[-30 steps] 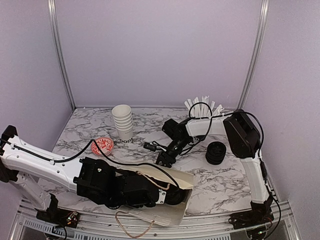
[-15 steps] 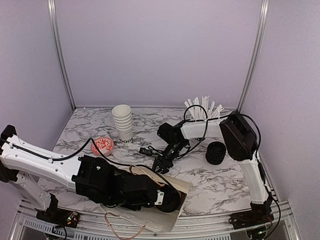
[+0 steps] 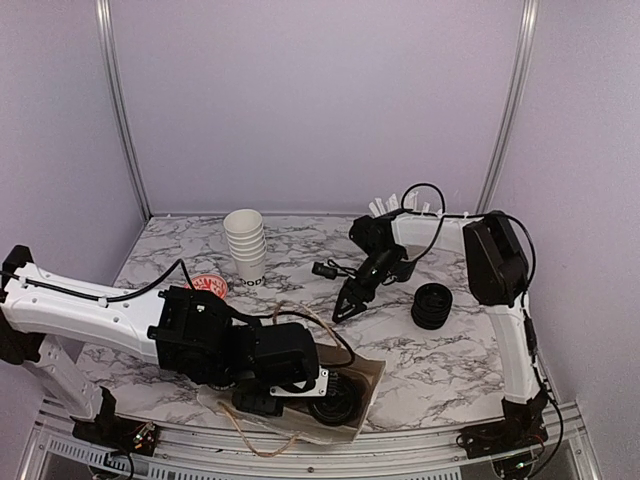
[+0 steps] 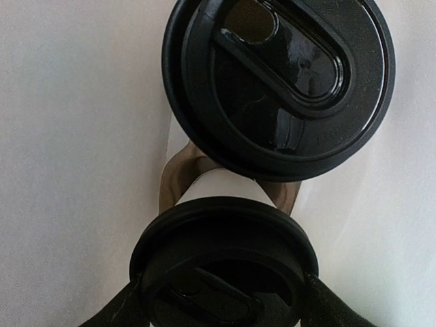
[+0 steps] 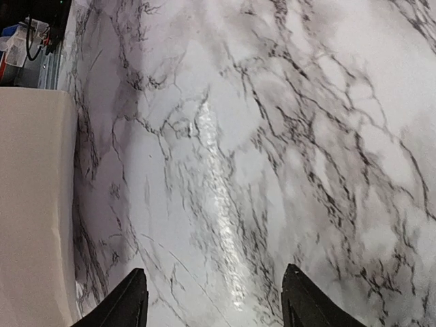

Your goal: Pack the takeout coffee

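Left gripper clasps a lidded coffee cup, a second cup just ahead of it; right gripper spread open.

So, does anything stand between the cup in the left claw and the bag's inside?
Yes: a second lidded cup sits in the paper bag just beyond the held cup in the left claw; contact is unclear.

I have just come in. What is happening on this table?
The left end effector is inside the paper bag at the near edge, closed on a lidded cup. A second lidded cup is already in the bag, close by. The right end effector hangs open and empty above the marble table.
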Tool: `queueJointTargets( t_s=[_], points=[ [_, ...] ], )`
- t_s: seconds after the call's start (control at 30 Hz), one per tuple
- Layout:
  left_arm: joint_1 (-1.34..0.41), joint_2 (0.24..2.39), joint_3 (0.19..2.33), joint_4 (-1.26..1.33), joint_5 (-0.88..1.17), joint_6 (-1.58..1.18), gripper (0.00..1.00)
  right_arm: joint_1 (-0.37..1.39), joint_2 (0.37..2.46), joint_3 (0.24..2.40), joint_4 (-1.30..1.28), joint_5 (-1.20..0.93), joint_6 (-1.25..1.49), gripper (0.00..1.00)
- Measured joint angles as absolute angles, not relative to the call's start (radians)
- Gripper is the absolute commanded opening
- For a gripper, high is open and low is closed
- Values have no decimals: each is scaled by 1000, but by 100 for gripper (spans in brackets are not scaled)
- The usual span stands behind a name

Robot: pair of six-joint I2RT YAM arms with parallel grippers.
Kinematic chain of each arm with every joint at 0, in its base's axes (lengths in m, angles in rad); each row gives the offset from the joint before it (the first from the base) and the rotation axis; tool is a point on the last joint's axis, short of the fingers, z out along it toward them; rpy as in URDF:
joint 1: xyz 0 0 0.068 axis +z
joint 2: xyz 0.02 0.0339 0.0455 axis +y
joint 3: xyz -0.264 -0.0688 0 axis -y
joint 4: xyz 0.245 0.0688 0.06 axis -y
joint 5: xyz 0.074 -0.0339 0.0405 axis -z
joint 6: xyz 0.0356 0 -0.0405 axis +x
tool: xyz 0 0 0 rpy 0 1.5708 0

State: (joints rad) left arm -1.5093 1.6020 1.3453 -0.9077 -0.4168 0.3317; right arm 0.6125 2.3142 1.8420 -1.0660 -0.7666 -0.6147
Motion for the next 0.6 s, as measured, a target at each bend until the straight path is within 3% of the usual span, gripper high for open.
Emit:
queueJointTargets(
  t_s=[0.6],
  points=[
    [-1337, 1694, 1442, -928, -202, 322, 47, 596, 2069, 1687, -1107, -810, -739, 66]
  ],
)
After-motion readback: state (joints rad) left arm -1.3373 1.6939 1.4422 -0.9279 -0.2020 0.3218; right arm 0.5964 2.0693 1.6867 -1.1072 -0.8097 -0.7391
